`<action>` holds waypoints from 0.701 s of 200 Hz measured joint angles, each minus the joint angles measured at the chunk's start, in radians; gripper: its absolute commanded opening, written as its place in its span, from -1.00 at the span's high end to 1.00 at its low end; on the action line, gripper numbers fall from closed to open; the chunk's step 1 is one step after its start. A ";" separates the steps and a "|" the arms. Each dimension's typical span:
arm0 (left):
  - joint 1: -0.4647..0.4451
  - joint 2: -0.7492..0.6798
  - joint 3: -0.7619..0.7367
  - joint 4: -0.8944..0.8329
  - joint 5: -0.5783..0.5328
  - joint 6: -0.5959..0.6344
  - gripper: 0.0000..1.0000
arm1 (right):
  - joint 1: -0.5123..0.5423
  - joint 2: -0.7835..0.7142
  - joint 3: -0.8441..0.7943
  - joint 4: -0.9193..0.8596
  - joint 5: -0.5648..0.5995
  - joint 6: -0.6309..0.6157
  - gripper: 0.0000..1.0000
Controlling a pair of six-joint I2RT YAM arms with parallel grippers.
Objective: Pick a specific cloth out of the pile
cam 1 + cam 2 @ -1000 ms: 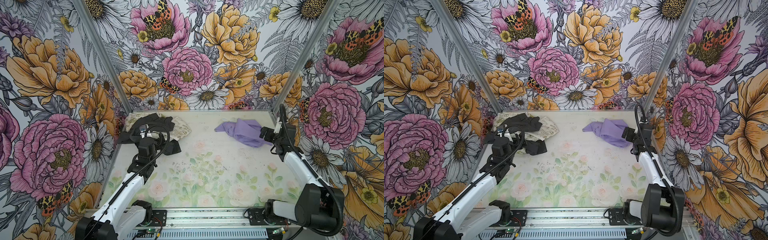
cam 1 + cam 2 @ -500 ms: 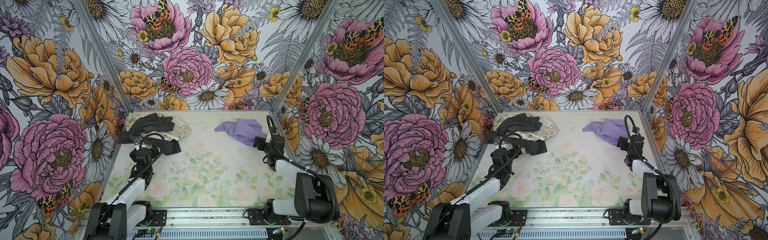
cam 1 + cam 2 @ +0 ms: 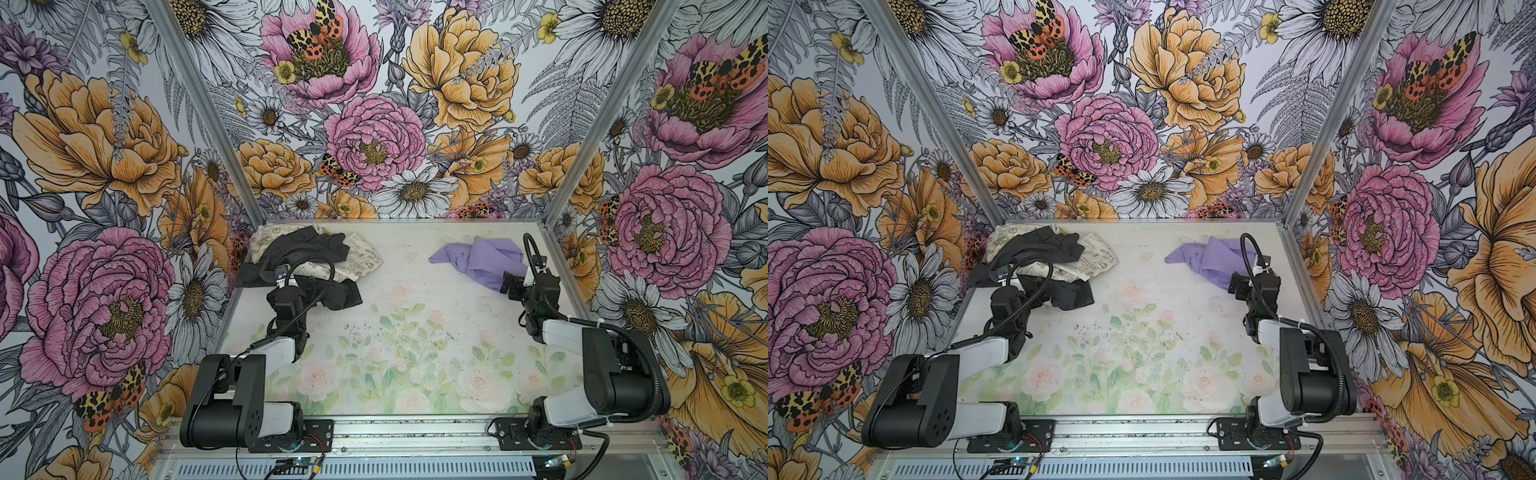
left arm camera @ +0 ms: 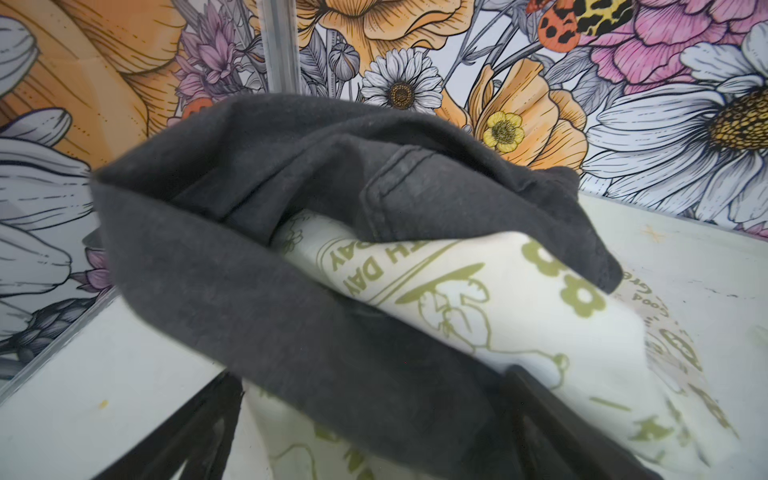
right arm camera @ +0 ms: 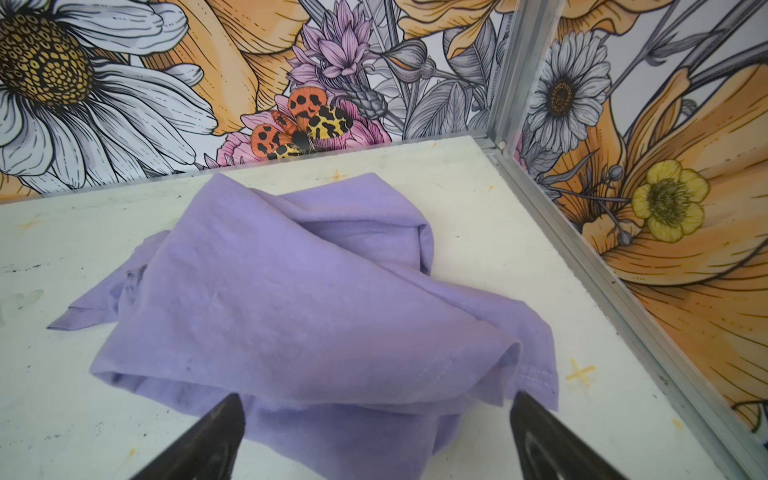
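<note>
The cloth [image 3: 478, 257] [image 3: 1212, 259], plain lavender and crumpled, lies at the back right of the table, apart from the pile. My right gripper [image 3: 512, 284] [image 3: 1236, 286] sits at its near edge. In the right wrist view the cloth [image 5: 311, 291] fills the middle, and the right gripper [image 5: 377, 398] is open with the cloth's hem lying between the fingertips. The pile [image 3: 307, 259] [image 3: 1038, 259] of dark grey garments and cream printed fabric sits at the back left. My left gripper [image 3: 311, 286] [image 4: 374, 376] is open, with a dark garment [image 4: 249, 270] and cream fabric [image 4: 498, 316] lying across the gap.
Flowered walls close in three sides, with aluminium posts [image 3: 557, 195] at the back corners. The right wall's bottom rail [image 5: 602, 270] runs close beside the cloth. The table [image 3: 415, 332] has a pale floral mat. Both arm bases stand on the front rail [image 3: 415, 432].
Both arms have drawn back toward the front of the table and folded low. Each gripper has sunk lower at the near edge of its fabric. Neither the cloth nor the pile has moved.
</note>
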 measured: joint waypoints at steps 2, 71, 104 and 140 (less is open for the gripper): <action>0.002 0.001 0.003 0.000 0.005 0.000 -0.97 | 0.000 0.000 -0.002 0.003 -0.002 0.000 -0.99; 0.020 0.005 0.008 0.016 0.100 0.006 -0.97 | 0.005 0.000 -0.041 0.089 -0.029 -0.019 -0.99; 0.020 0.004 -0.002 0.029 0.104 0.008 -0.97 | 0.021 0.032 -0.160 0.278 -0.015 -0.026 -0.99; 0.042 0.002 -0.005 0.052 0.108 0.025 -0.97 | 0.024 0.042 -0.192 0.343 0.017 -0.023 -0.99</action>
